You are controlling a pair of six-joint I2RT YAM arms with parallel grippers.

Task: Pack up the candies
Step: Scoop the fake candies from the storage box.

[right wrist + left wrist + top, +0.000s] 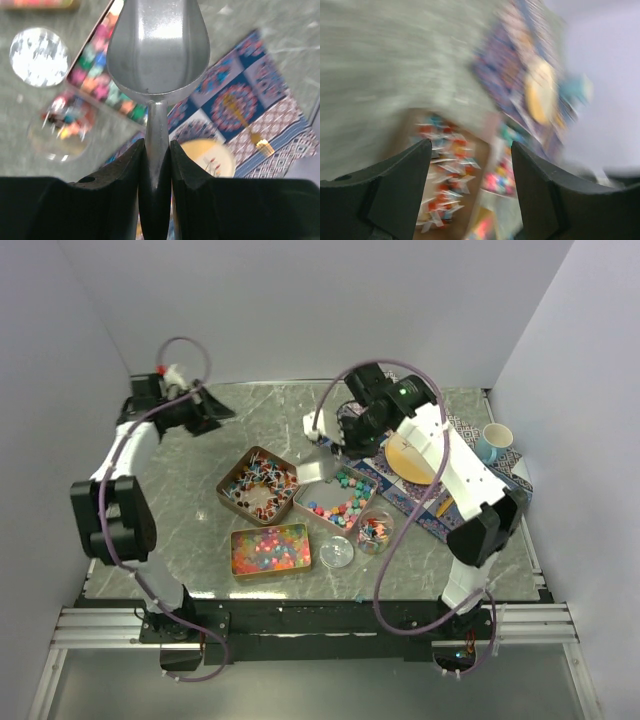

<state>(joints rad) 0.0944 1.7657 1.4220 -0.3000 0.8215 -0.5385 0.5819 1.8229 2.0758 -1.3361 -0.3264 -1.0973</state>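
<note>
By the far-left corner the left gripper (207,412) hangs with fingers spread, and mid-table copper tins (234,469) hold wrapped stick sweets (258,483), glossy orange-pink beads (270,549) nearer the near edge, and chunky pastel pieces (340,505) to the right, with a few more in a clear jar (375,530). Over that right tin's far end the right gripper (156,145) pinches a metal scoop (157,50) by its handle. The tabletop (180,510) is grey-green marble, with a patterned mat (280,75), yellow plate (405,460) and mug (495,443) along its right edge and white walls (300,300) around.
</note>
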